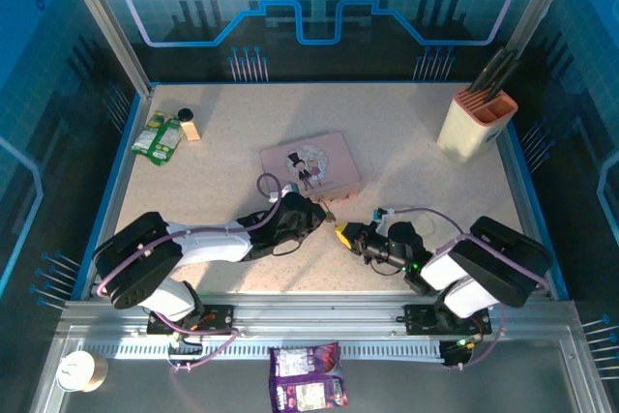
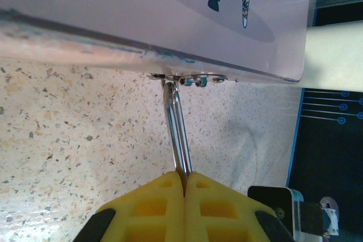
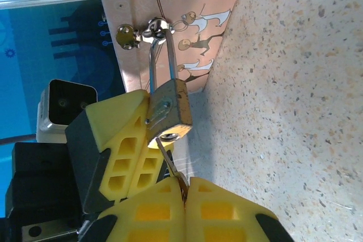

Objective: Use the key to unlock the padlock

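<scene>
My right gripper (image 3: 184, 188), with yellow fingers, is closed on the very small, thin, silver-grey metal key (image 3: 168, 160). I pinch it at its head, and its blade goes away from me, a little tilted, with the tip just beside the keyhole in the bottom face of the tiny brass-coloured padlock (image 3: 173, 109). The key is not inside yet. My left gripper (image 2: 184, 181) is closed too and grips the padlock from the side. The brass body is between its yellow pads, and the thin silvery shackle (image 2: 177, 128) comes out from between them. The shackle passes through the small metal clasp (image 2: 190, 79) on the near side wall of the flat pink box with cartoon figures on its lid (image 1: 308, 162). So the padlock is just beside the near side of this box, about the middle of the speckled beige table (image 1: 416, 181). Farther away, a cream knife block with dark handles (image 1: 476, 123) stands by the far right corner. Some green packets (image 1: 158, 137) lie by the far left corner.
</scene>
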Robot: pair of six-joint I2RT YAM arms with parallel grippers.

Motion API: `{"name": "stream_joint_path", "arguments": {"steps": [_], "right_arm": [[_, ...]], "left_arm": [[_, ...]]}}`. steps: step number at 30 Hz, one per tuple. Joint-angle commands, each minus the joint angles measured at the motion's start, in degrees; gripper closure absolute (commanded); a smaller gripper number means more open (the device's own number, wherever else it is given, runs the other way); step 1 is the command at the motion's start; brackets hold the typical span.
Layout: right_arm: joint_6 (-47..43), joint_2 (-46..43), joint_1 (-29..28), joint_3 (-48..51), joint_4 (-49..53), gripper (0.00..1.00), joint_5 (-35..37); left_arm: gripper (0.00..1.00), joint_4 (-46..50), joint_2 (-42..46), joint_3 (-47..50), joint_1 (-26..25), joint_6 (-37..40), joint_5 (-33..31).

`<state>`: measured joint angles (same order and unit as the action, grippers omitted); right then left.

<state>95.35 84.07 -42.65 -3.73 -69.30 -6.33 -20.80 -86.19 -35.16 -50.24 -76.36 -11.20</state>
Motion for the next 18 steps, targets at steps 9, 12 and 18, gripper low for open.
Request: {"name": "stream_joint_path", "arguments": {"steps": [9, 12, 18], "right_arm": [[-1.69, -14.93, 0.66, -2.81, 23.14, 1.0, 2.32], [-1.93, -16.86, 0.52, -3.45, 26.45, 1.0, 2.3], [-0.6, -15.19, -0.04, -4.4, 25.15, 1.0, 1.19]], "left_arm": [[1.0, -3.71, 2.37, -0.96, -1.79, 2.18, -1.87], [1.0, -3.97, 2.42, -1.05, -1.97, 2.24, -1.96], [1.0, -4.6, 2.39, -0.98, -2.48, 2.07, -2.15]]}}
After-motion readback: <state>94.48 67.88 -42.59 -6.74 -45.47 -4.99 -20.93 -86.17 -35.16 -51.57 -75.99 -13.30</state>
